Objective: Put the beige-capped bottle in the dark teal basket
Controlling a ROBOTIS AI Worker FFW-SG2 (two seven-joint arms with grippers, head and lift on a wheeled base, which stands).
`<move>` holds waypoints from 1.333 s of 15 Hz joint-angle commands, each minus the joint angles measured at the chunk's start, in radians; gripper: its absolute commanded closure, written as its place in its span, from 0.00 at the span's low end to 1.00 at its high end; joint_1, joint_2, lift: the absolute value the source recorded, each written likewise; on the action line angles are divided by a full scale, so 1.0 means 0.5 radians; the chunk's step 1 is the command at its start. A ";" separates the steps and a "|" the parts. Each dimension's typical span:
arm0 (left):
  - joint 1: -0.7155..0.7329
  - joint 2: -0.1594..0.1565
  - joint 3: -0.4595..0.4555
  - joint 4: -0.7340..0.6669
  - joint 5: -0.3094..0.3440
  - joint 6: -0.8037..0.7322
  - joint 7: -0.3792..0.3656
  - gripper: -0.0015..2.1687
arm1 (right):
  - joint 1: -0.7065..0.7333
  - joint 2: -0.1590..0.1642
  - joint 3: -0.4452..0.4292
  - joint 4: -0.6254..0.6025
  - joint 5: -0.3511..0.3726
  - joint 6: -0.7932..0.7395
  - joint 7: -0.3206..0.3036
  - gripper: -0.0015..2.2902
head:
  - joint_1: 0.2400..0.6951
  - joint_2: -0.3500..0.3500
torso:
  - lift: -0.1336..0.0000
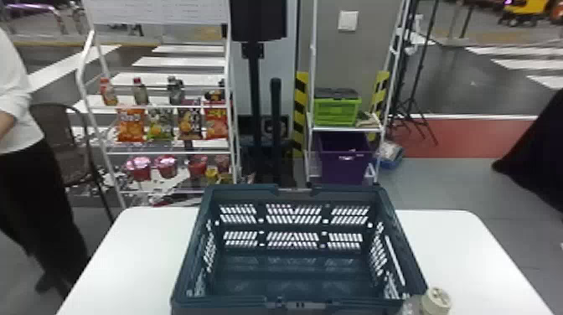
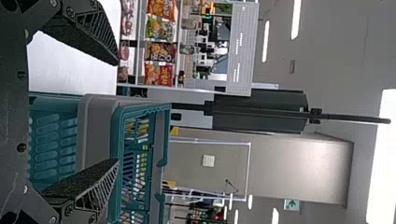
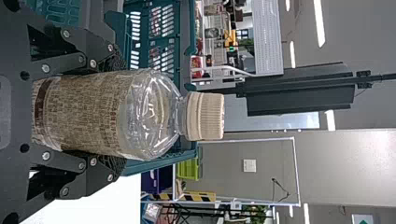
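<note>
1. The bottle (image 3: 88, 112) is upright just outside the basket (image 1: 343, 189), low on the head view's right.
2. The right fingers (image 3: 112, 164) hug it; the left fingers (image 2: 91, 30) are wide apart, empty.
3. Grabbing looks done; next, lift it over and in.

There is one bottle with a beige cap (image 3: 93, 112), one dark teal basket (image 1: 234, 301) and one tabletop (image 1: 452, 259). There are two end effectors: one left end effector (image 2: 117, 111), one right end effector (image 3: 122, 112). The rack (image 1: 83, 71) has four snack bags (image 1: 130, 125) and four cups (image 1: 139, 171). I see one green box (image 1: 337, 113) and one purple box (image 1: 345, 169).
</note>
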 commanded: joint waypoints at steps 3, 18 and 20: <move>0.000 0.000 0.000 0.001 -0.001 0.000 0.000 0.07 | 0.003 0.003 0.000 -0.003 0.000 -0.006 0.000 1.00 | 0.57 0.50 | 1.00; 0.000 0.006 0.000 -0.008 -0.001 0.000 -0.006 0.07 | -0.325 -0.003 0.003 -0.384 0.006 0.798 -0.006 1.00 | 0.57 0.50 | 1.00; 0.009 0.009 0.015 -0.014 0.002 0.000 -0.006 0.07 | -0.488 0.000 0.031 -0.387 0.009 1.043 -0.034 1.00 | 0.57 0.50 | 1.00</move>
